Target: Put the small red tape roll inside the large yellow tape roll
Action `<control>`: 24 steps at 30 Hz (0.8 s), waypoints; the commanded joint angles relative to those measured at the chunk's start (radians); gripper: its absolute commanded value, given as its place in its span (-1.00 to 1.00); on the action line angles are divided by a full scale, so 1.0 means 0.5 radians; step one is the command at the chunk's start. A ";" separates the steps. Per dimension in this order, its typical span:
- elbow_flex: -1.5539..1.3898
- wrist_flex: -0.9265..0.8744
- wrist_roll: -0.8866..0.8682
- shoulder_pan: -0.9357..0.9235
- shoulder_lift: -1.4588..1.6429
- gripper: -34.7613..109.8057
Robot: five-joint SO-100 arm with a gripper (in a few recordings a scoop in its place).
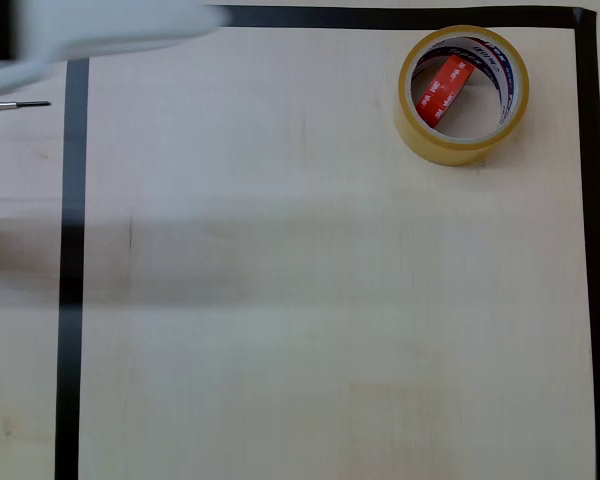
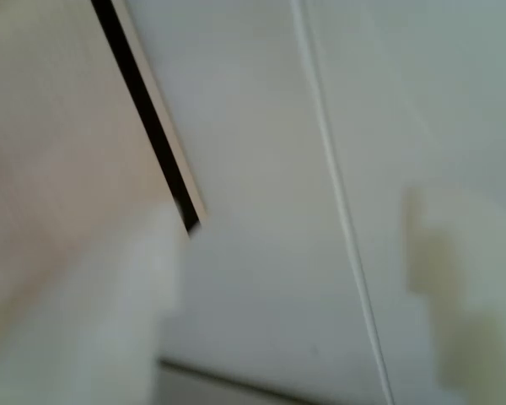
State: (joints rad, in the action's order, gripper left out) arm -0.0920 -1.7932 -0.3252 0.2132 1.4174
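Near the top right corner of the pale wooden bench (image 1: 300,300), one small red tape roll (image 1: 443,85) sits tilted inside one large yellow tape roll (image 1: 463,95). One black tape border (image 1: 72,270) frames the bench. The white pincer (image 1: 110,30) is a blur at top left; whether it is apart or together, I cannot tell.

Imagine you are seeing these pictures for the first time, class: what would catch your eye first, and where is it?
In the overhead view, the large yellow tape roll lies near the upper right corner of the pale wooden table, with the small red tape roll leaning tilted inside its hole. A black tape border frames the work area. At the upper left, a blurred white arm sits well away from the rolls.
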 commanded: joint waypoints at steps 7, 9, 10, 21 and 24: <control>-2.046 0.540 -0.025 -0.258 1.641 -0.33; -2.783 0.976 -0.025 -0.288 2.135 -0.37; -3.031 1.108 -0.025 -0.301 2.319 -0.40; -4.605 1.516 0.003 -0.454 3.292 -0.47; -4.933 1.546 0.040 -0.503 3.516 -0.46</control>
State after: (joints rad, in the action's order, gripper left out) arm -2.4191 -1.0600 -0.3206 -0.0061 3.0480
